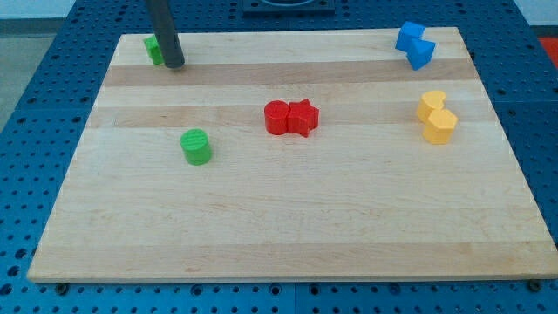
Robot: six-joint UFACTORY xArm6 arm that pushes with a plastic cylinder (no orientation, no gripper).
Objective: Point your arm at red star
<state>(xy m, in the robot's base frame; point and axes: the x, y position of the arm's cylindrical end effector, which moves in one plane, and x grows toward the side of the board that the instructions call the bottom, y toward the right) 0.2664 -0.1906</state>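
Observation:
The red star [303, 117] lies near the middle of the wooden board [288, 218], touching a red cylinder [277, 117] on its left. My tip [173, 64] is at the board's top left, far up and left of the red star. It stands just right of a green block [153, 49] that the rod partly hides.
A green cylinder [196, 146] stands left of centre. Two blue blocks [415, 44] sit together at the top right. Two yellow blocks [436, 116] sit together at the right. Blue pegboard surrounds the board.

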